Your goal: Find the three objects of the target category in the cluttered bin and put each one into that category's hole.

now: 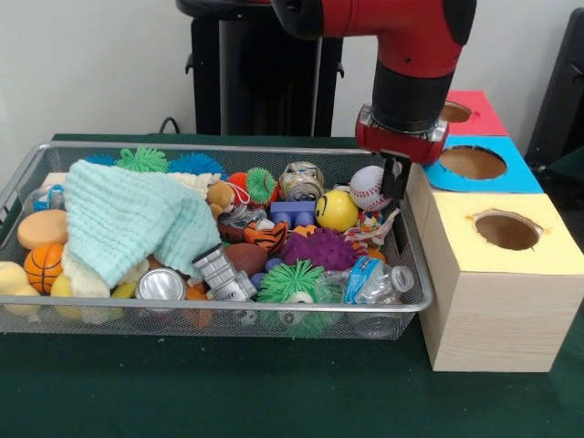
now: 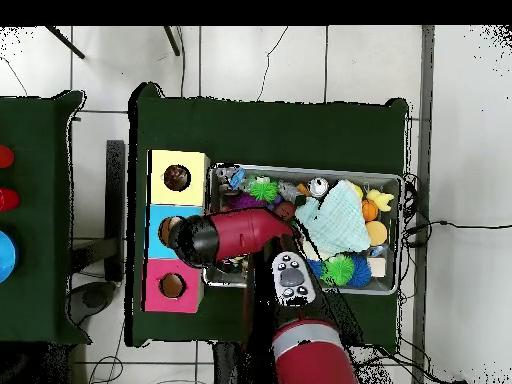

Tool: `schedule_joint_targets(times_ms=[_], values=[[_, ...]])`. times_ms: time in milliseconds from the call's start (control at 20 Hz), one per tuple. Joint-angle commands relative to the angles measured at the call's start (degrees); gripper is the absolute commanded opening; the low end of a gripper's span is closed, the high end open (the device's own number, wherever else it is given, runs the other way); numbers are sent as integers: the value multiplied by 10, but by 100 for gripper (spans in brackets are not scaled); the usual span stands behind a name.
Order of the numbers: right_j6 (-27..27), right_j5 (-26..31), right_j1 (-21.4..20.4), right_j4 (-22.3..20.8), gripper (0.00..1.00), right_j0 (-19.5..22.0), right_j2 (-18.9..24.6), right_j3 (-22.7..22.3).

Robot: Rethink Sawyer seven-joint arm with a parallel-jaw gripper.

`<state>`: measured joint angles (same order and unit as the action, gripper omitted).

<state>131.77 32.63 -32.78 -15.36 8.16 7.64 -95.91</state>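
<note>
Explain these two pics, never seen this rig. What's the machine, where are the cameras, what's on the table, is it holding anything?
It is a red and black robot arm with a pincer. One camera faces it across the table; the other looks straight down. On the green table sits a wire mesh bin of toys, balls, cans and a mint cloth. Beside it stand three wooden boxes with holes: yellow top, blue top, pink top. The pincer hangs at the bin's edge nearest the boxes; whether it holds anything is unclear.

green table [image 1: 182, 392] | wire bin [image 1: 274, 321] | three wooden boxes [image 1: 493, 301] beside it
</note>
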Motion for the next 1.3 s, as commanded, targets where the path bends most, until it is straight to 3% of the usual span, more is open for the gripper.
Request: schedule_joint_targets(times_ms=[50,150,600,900,1300], values=[[253,-164,82,34,0,-66,-140,71],[264,-173,88,64,0,-82,-162,70],[198,-184,104,135,0,-70,-153,53],[164,-183,105,149,0,-57,-144,49],[129,-161,95,132,0,-56,-148,52]])
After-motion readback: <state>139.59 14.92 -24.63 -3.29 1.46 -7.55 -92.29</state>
